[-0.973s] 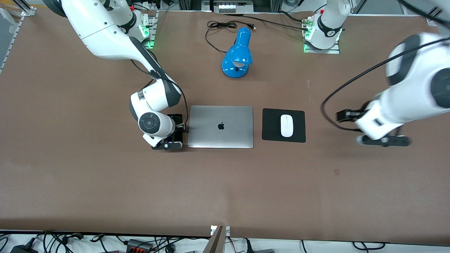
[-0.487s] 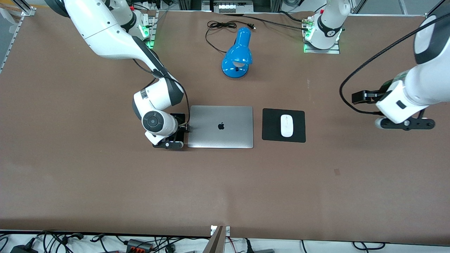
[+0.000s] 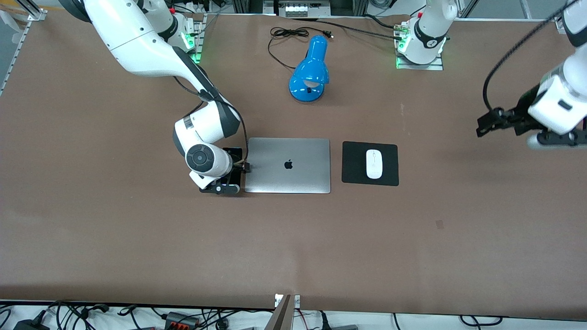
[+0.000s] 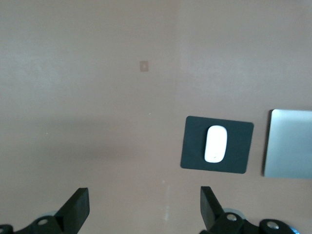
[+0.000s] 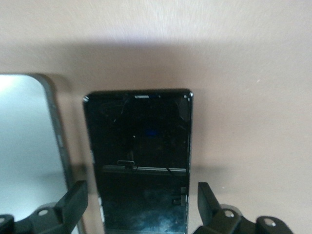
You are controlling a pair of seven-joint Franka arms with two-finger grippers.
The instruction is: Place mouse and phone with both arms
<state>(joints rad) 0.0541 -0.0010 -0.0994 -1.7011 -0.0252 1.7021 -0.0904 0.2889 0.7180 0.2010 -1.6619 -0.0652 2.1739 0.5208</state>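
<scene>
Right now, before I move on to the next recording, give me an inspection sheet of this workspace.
Surface: brown table, one small mark toward the left arm's end.
Mouse: lying on the black mouse pad, beside the laptop.
Phone: flat on the table beside the closed laptop, toward the right arm's end, between the right gripper's fingers.
Clutter: blue desk lamp, farther from the front camera than the laptop.
Right gripper: open, low over the phone, fingers clear of its edges.
Left gripper: open, empty, in the air over bare table at the left arm's end.
Cables: lamp cord coiled near the lamp.
Surroundings: green-lit arm bases; wires along the table's near edge.
</scene>
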